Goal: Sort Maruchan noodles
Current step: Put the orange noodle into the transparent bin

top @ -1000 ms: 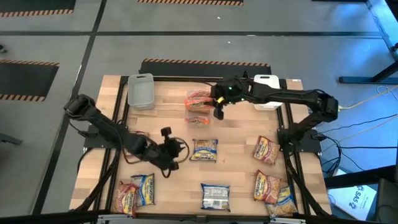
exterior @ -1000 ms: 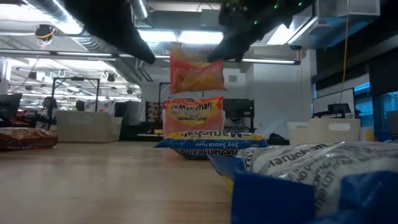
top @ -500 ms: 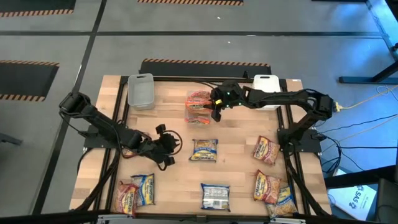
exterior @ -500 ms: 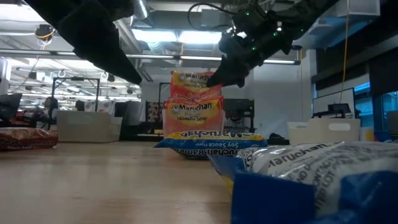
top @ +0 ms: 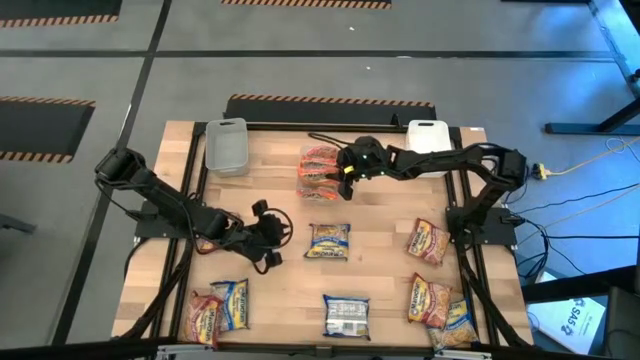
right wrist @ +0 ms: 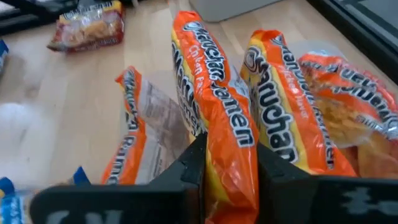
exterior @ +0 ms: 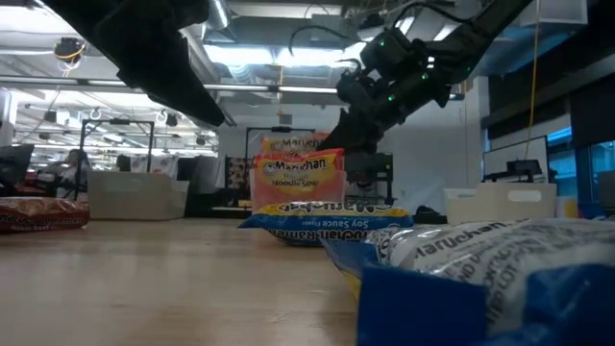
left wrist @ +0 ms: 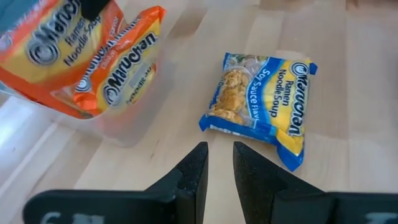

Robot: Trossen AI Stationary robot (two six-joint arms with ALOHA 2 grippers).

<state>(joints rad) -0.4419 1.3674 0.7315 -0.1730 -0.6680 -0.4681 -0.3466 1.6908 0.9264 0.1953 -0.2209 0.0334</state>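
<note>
Nearest the front edge, a blue-and-white flat crinkly plastic ramen packet [top: 347,315] lies flat on the pale wooden slatted table [top: 380,215]. At the front left corner a dark red-and-yellow ramen packet [top: 205,317] lies just beside a blue-and-yellow ramen packet [top: 232,303]. At the front right there's a red-and-yellow ramen packet [top: 432,298], touching a blue-and-yellow one. One more red-and-yellow packet [top: 427,240] sits alone a little farther back on that side.

Mid-table now: the left gripper [left wrist: 219,152] hovers low over bare wood on the left half. Its fingers are all but clenched, with only a sliver of gap and nothing in it. Just ahead of it lies a blue-and-yellow soy sauce ramen packet [left wrist: 261,106], flat in the centre of the table and apart from the fingers.

Farther back, here's the action! The right gripper [right wrist: 229,155] is reaching in from the right and is clamped on a pink-orange crinkly plastic Maruchan ramen packet [right wrist: 217,106], one finger on each face. That packet stands on edge among the other pink-orange packets [right wrist: 292,106], pressed side by side in a low clear plastic tray [left wrist: 121,127] at the far centre. From table height the stack shows upright with the gripper right against its upper side.

Along the far edge, an empty-looking clear rectangular plastic bin [top: 226,145] sits at the left, and a white rectangular plastic bin [top: 428,135] at the right, partly under the right arm.
</note>
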